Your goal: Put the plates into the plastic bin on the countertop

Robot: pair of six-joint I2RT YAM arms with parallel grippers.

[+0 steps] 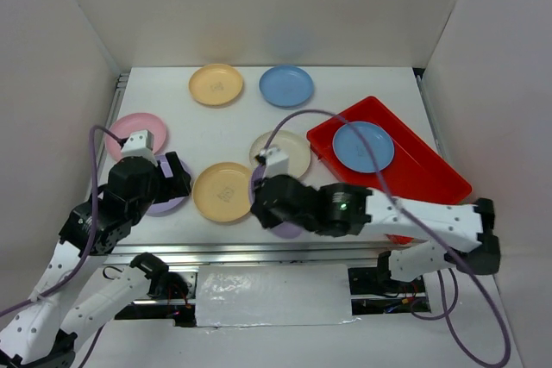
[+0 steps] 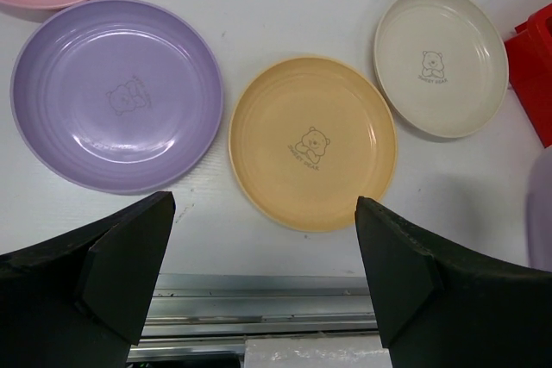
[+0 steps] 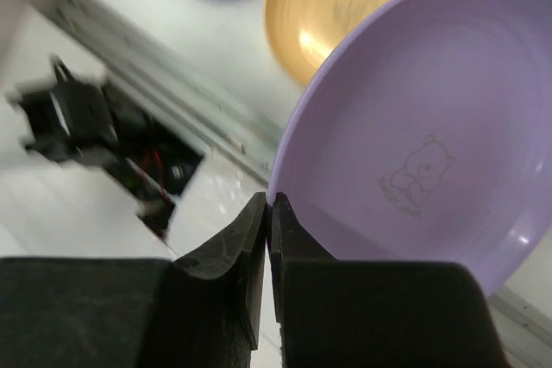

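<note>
My right gripper (image 3: pixel 269 213) is shut on the rim of a lilac plate (image 3: pixel 423 127) and holds it tilted near the countertop's front edge; the plate shows under the right wrist in the top view (image 1: pixel 286 229). My left gripper (image 2: pixel 263 273) is open and empty, hovering over the front edge between the other lilac plate (image 2: pixel 116 92) and a yellow-orange plate (image 2: pixel 312 142). The red plastic bin (image 1: pixel 423 180) at the right holds one blue plate (image 1: pixel 363 146). A cream plate (image 1: pixel 289 151) lies beside the bin.
A pink plate (image 1: pixel 136 131) lies at the left. A yellow plate (image 1: pixel 216 84) and a blue plate (image 1: pixel 286 85) lie at the back. The metal rail (image 1: pixel 259 252) runs along the front edge. White walls enclose the countertop (image 1: pixel 198 131).
</note>
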